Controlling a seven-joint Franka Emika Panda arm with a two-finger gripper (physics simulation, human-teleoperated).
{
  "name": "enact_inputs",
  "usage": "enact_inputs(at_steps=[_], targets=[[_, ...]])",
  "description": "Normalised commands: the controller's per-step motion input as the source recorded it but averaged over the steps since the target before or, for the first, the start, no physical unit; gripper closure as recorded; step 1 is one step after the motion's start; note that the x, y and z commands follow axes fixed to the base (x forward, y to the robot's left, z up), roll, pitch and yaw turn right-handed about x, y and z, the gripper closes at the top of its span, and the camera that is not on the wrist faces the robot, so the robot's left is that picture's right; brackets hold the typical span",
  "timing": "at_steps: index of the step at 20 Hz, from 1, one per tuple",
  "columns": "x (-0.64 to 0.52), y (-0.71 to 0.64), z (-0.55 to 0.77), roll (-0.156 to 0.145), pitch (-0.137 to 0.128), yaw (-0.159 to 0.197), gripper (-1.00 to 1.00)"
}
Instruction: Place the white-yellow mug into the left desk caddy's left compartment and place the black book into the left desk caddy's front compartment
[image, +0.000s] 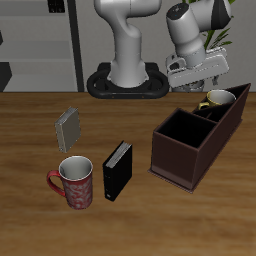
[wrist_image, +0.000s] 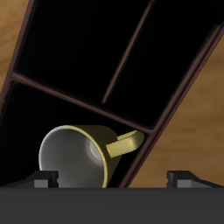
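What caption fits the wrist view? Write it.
White-yellow mug lying inside the desk caddy, seen from the pincer above.

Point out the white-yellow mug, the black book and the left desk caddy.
white-yellow mug (image: 221, 98), exterior view, rim.
black book (image: 116, 172), exterior view, front cover.
left desk caddy (image: 177, 162), exterior view, near outer wall.

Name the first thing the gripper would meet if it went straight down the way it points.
Probably the white-yellow mug resting inside the left desk caddy, or the divider beside it; the gripper is just above them.
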Motion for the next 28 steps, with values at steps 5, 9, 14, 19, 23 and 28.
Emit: enact_inputs(at_steps=[5,9,14,19,23,28], targets=[[0.31,-0.56,0.26,-0.126,-0.015,-0.038,-1.00],[0.06,-0.28,0.09,-0.044,0.004,-0.026,-1.00],[0.08,-0.41,0.24,-0.078,-0.036,0.015,-1.00],[0.22,-0.49,0.19,-0.084,-0.011,-0.009,-1.00],[0.32,-0.63,0.21,-0.123,-0.022,0.008,-1.00],[0.19,-0.42,0.11,-0.094,-0.013,-0.015,-1.00]])
